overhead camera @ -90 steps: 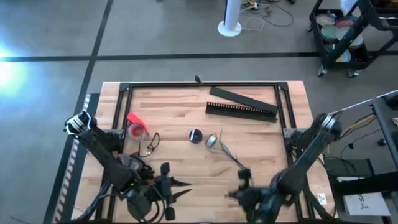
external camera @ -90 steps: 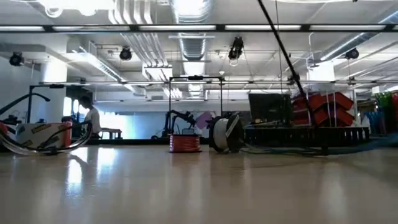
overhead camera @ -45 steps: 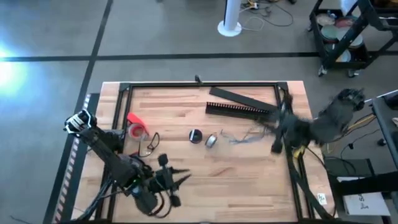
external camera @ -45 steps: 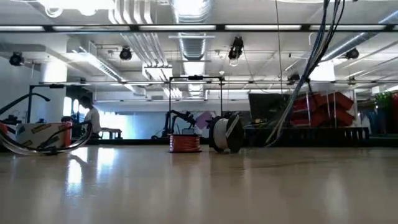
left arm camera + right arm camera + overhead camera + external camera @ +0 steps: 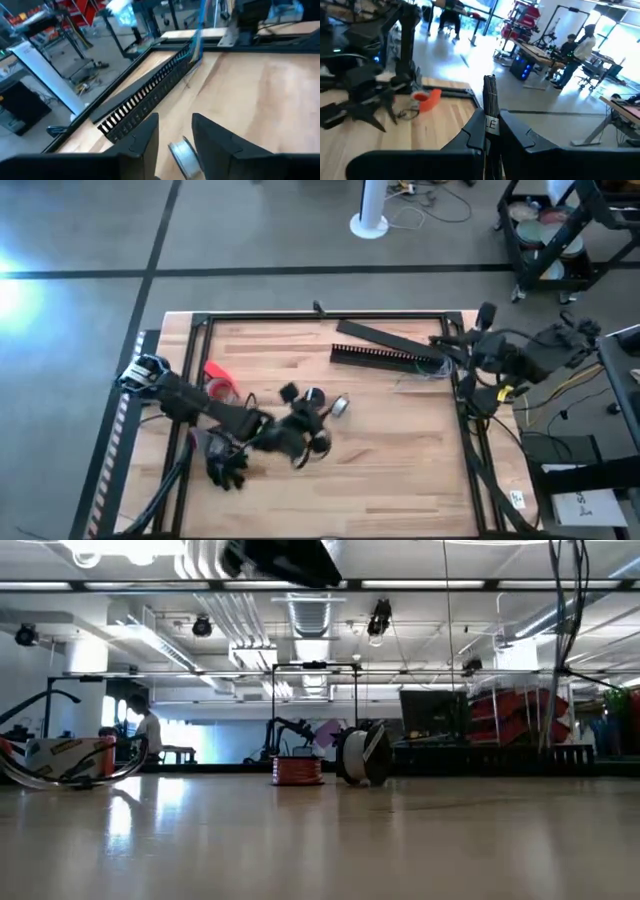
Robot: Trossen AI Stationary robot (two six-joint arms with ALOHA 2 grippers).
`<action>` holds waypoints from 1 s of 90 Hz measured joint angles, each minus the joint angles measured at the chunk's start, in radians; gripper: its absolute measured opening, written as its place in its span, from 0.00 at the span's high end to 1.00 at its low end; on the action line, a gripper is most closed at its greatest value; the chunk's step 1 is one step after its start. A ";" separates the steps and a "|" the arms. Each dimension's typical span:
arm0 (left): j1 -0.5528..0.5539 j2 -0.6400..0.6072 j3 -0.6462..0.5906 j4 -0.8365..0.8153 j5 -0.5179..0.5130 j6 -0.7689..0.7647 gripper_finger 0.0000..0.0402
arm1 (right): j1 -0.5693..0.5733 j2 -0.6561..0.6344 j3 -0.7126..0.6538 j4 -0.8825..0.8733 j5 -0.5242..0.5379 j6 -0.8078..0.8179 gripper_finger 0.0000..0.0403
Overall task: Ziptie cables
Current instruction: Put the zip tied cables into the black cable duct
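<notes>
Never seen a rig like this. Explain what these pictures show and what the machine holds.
It is a robot with two dark arms at a wooden table. One picture looks down from overhead, one looks level across the tabletop, and two come from cameras on the wrists. On the table lie a comb-toothed duct, a flat black bar, a silver disc, a black disc and a red object. The left pincer is open, pointing at the silver disc. The right pincer, at the table's right edge, is shut on a thin bundle of cables.

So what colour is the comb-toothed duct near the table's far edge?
Black. The comb-toothed duct shows best in the left wrist view, its row of teeth clear against the wood.
</notes>
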 joint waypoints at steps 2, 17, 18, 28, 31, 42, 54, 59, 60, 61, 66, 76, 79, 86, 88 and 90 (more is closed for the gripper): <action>0.022 0.007 0.000 0.028 0.032 0.031 0.69 | -0.002 0.000 0.000 -0.013 -0.009 0.008 0.96; 0.192 0.054 0.001 0.257 0.319 0.194 0.61 | -0.004 0.025 0.000 -0.154 -0.042 0.111 0.96; 0.204 0.058 0.001 0.265 0.332 0.200 0.61 | -0.004 0.027 0.000 -0.166 -0.044 0.117 0.96; 0.331 0.095 0.005 0.324 0.436 0.206 0.59 | -0.004 0.045 -0.004 -0.258 -0.112 0.214 0.96; 0.367 0.104 0.013 0.321 0.477 0.196 0.59 | -0.004 0.050 -0.004 -0.277 -0.129 0.231 0.96; 0.490 0.145 0.116 0.155 0.654 0.146 0.59 | -0.004 0.069 -0.005 -0.297 -0.156 0.242 0.96; 0.591 0.242 0.330 -0.157 0.755 0.167 0.59 | -0.004 0.097 -0.024 -0.296 -0.160 0.236 0.96; 0.623 0.297 0.415 -0.262 0.804 0.214 0.58 | -0.005 0.110 -0.033 -0.294 -0.152 0.234 0.96; 0.630 0.309 0.431 -0.277 0.817 0.224 0.58 | -0.005 0.113 -0.035 -0.294 -0.147 0.234 0.96; 0.636 0.321 0.448 -0.291 0.830 0.233 0.58 | -0.005 0.116 -0.037 -0.294 -0.140 0.236 0.95; 0.659 0.378 0.523 -0.352 0.900 0.285 0.57 | -0.005 0.128 -0.048 -0.296 -0.097 0.255 0.95; 0.702 0.482 0.657 -0.443 0.975 0.388 0.57 | -0.014 0.139 -0.066 -0.305 -0.056 0.287 0.97; 0.715 0.505 0.689 -0.475 1.000 0.412 0.58 | -0.019 0.141 -0.068 -0.305 -0.056 0.296 0.97; 0.745 0.553 0.751 -0.529 1.086 0.450 0.59 | -0.026 0.142 -0.074 -0.317 -0.067 0.335 0.97; 0.752 0.564 0.764 -0.547 1.112 0.456 0.60 | -0.026 0.142 -0.078 -0.321 -0.075 0.345 0.97; 0.759 0.574 0.775 -0.568 1.135 0.461 0.60 | -0.027 0.143 -0.081 -0.331 -0.082 0.359 0.97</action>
